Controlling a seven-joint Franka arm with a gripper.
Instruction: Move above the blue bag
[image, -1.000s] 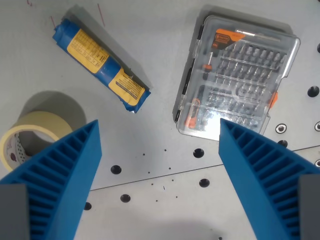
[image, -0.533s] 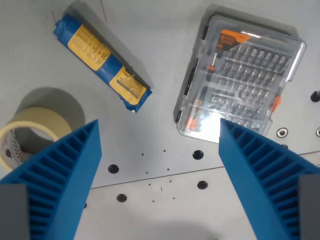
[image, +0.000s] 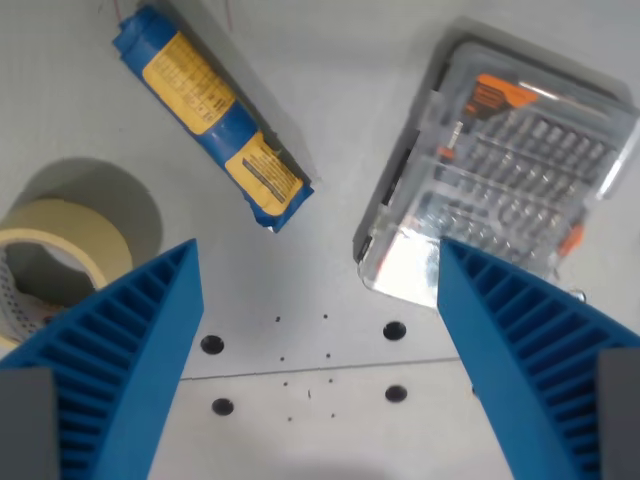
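The blue bag (image: 212, 121) is a long blue packet with yellow labels, lying diagonally on the grey table in the upper left of the wrist view. My gripper (image: 320, 300) is open and empty, its two blue ribbed fingers (image: 120, 350) at the lower left and lower right. The bag lies above and left of the gap between the fingers, its lower end near the left finger's tip but apart from it.
A clear plastic screwdriver bit case (image: 505, 165) with orange parts lies at the upper right. A roll of beige masking tape (image: 50, 260) sits at the left edge. The grey table (image: 320, 250) has several mounting holes below the middle.
The whole scene has shifted and turned slightly, so the camera has moved. The bag still sits in much the same place in the view. The fingers stay open.
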